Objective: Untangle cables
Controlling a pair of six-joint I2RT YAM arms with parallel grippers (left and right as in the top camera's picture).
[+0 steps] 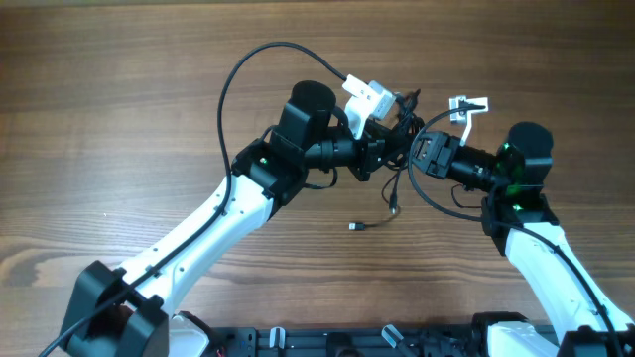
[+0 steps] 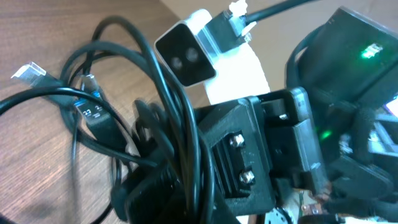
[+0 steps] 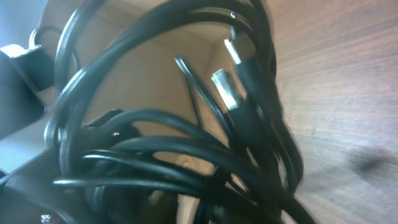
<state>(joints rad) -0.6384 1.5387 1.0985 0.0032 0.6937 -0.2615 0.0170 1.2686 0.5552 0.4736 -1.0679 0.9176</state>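
Black cables (image 3: 161, 149) hang bunched well above the wooden table (image 1: 119, 119); left gripper (image 1: 382, 151) is clamped shut on them; right gripper (image 1: 422, 154) is slightly open (cords fill its view); they look light, limp and slippery, so I'd pinch near a plug (image 1: 357, 226)

left hand (image 1: 385, 151): closed | right hand (image 1: 419, 157): slightly open | hands facing, nearly touching
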